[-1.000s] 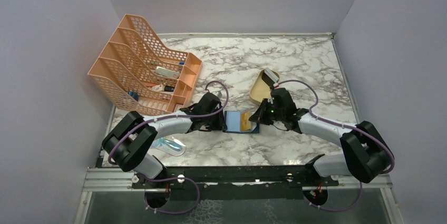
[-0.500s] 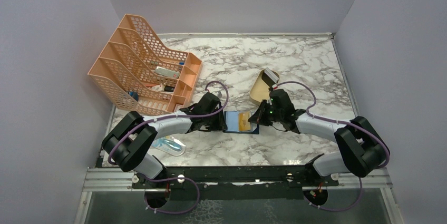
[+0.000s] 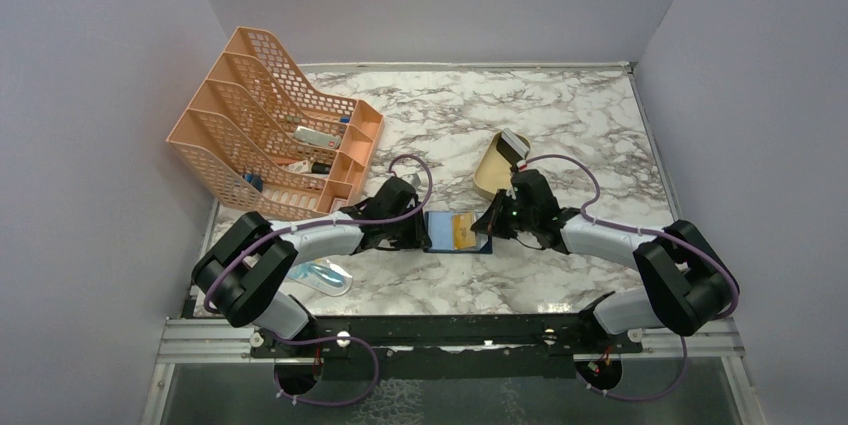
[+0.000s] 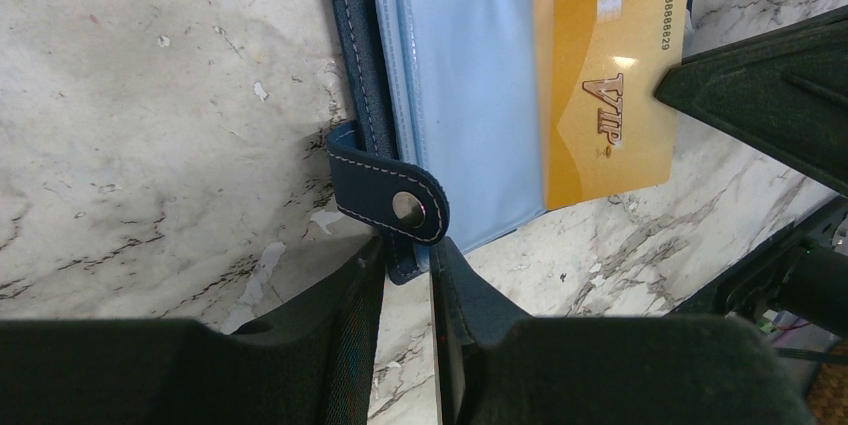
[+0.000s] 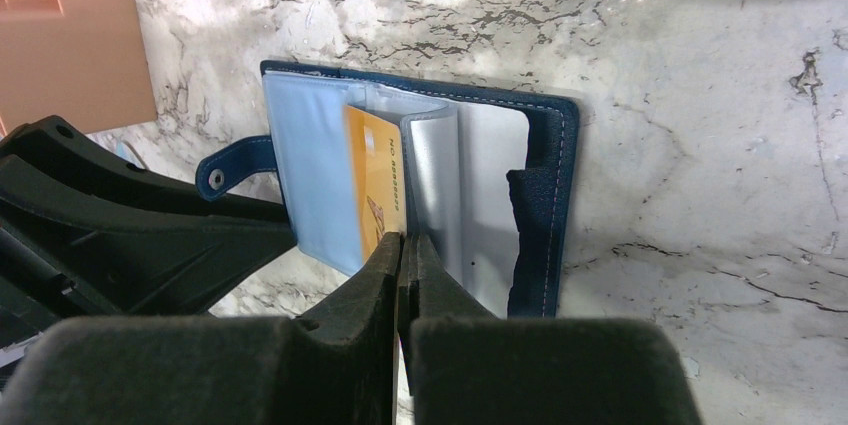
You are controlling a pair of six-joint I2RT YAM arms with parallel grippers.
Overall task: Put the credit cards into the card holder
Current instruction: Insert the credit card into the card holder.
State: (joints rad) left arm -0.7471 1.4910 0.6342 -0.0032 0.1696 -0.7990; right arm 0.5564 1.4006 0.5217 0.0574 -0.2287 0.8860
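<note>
The navy card holder point(image 3: 440, 231) lies open on the marble between my two grippers, its pale clear sleeves point(image 4: 470, 95) facing up. My left gripper point(image 4: 405, 267) is part open around the holder's near edge, just under the snap strap point(image 4: 392, 198). A yellow-gold credit card point(image 4: 605, 95) marked VIP lies across the sleeves, its left part under a sleeve. My right gripper point(image 5: 403, 245) is shut on that card's point(image 5: 372, 180) right edge, next to a grey sleeve point(image 5: 440, 185). More cards point(image 3: 515, 144) lean in the tan tray.
The tan oval tray point(image 3: 488, 177) stands just behind the right gripper. An orange mesh file rack point(image 3: 270, 135) with small items fills the back left. A blue-patterned packet point(image 3: 325, 275) lies near the left arm's base. Grey walls close in on three sides.
The right gripper has moved down a little with the yellow-gold card. The left gripper has kept its place.
</note>
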